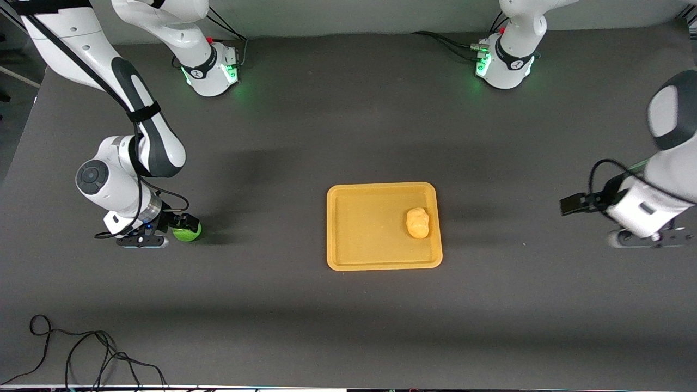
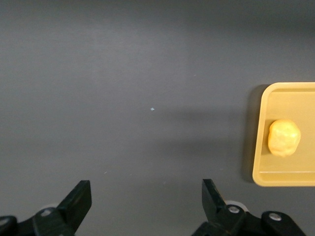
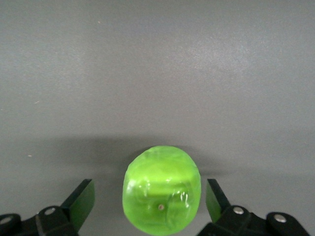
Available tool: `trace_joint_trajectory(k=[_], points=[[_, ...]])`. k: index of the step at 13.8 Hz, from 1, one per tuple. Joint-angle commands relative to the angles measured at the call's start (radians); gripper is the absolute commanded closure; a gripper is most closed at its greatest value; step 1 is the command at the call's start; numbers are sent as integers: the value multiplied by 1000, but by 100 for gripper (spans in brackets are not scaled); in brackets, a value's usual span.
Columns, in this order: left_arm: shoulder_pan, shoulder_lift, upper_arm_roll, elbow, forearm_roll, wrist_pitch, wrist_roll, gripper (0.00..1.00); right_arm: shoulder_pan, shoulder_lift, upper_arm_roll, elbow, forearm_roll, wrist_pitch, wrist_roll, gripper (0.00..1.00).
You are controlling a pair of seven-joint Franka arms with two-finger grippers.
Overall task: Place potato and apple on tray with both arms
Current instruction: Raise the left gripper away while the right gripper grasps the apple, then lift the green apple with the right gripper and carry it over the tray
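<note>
The green apple (image 1: 188,231) (image 3: 161,195) lies on the dark table toward the right arm's end. My right gripper (image 1: 178,231) (image 3: 148,189) is low around it and open, with a gap between each finger and the fruit. The orange-yellow tray (image 1: 359,234) (image 2: 290,101) sits mid-table. The lumpy potato (image 1: 417,222) (image 2: 284,137) rests in it, by the rim toward the left arm's end. My left gripper (image 1: 650,238) (image 2: 146,189) is open over bare table toward the left arm's end, with nothing between its fingers.
A loose black cable (image 1: 81,354) curls on the table at the front corner, toward the right arm's end. The two arm bases (image 1: 212,71) (image 1: 503,62) stand along the table's back edge.
</note>
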Motion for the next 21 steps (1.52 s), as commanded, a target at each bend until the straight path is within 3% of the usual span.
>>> trace_joint_trajectory(k=[1, 6, 8, 9, 12, 14, 17, 21], points=[[0, -83, 0, -93, -12, 8, 12, 0, 1, 17, -7, -7, 17, 31, -34, 0], [49, -93, 0, -105, -17, -1, 8, 0, 1, 50, -9, -6, 17, 31, -34, 0], [45, -100, -2, -98, -3, -29, -8, 0, 1, 39, -10, 0, 17, 5, -34, 37], [51, -114, -2, -90, -8, -31, -6, 0, 1, 36, -12, 2, 18, -3, -34, 49], [38, -102, -6, -67, -14, -41, 12, 0, 1, -36, -12, 42, 12, -60, -40, 52], [37, -108, -8, -75, -18, -57, -3, 0, 4, -90, -12, 144, 11, -261, -38, 52], [35, -106, -11, -75, -18, -43, -5, 0, 12, -85, -12, 418, 9, -598, -31, 52], [9, -108, -3, -76, -12, -41, -2, 0, 134, -7, -4, 679, 9, -754, 108, 52]])
